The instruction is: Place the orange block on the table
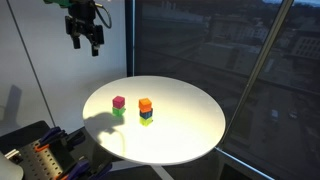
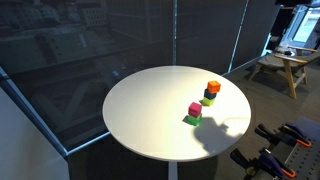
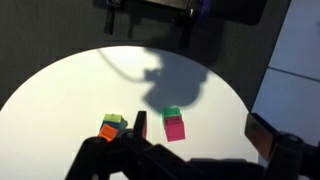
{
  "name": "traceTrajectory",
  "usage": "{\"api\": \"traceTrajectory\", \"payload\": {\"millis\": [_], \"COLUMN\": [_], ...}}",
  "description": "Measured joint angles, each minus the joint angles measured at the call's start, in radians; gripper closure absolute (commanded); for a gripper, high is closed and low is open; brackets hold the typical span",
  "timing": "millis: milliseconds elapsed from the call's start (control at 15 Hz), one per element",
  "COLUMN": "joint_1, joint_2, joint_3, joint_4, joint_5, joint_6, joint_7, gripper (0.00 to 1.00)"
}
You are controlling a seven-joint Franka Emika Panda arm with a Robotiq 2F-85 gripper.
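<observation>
The orange block [image 1: 145, 103] sits on top of a small stack whose bottom cube is yellow-green [image 1: 146, 118], near the middle of the round white table [image 1: 190, 120]. It shows in both exterior views [image 2: 213, 87] and at the lower left of the wrist view [image 3: 108, 130]. My gripper [image 1: 86, 46] hangs high above the table's far left side, well apart from the blocks. In the wrist view its fingers [image 3: 203, 135] are spread wide with nothing between them. A magenta cube [image 1: 119, 101] rests on a green one [image 1: 119, 111] beside the stack.
Dark glass windows surround the table [image 2: 140, 110]. A wooden armchair [image 2: 285, 65] stands at the back. Equipment with black parts sits below the table edge [image 1: 40, 155], also in an exterior view [image 2: 285, 150].
</observation>
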Motion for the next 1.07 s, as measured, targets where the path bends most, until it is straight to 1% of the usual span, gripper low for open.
{"api": "traceTrajectory", "payload": {"millis": [200,400,733,1067], "joint_1": [-0.023,-0.058,-0.104,-0.116], "joint_2": [0.04,0.096,0.207,0.324], "joint_3": [0.002,0.001,-0.003,-0.009], "joint_4": [0.002,0.015,0.057,0.101], "joint_5": [-0.008,-0.022,-0.042,-0.059], "joint_6": [0.113,0.196,0.275,0.341], "joint_7": [0.026,0.047,0.072,0.078], "gripper": [0.0,0.0,0.0,0.0]}}
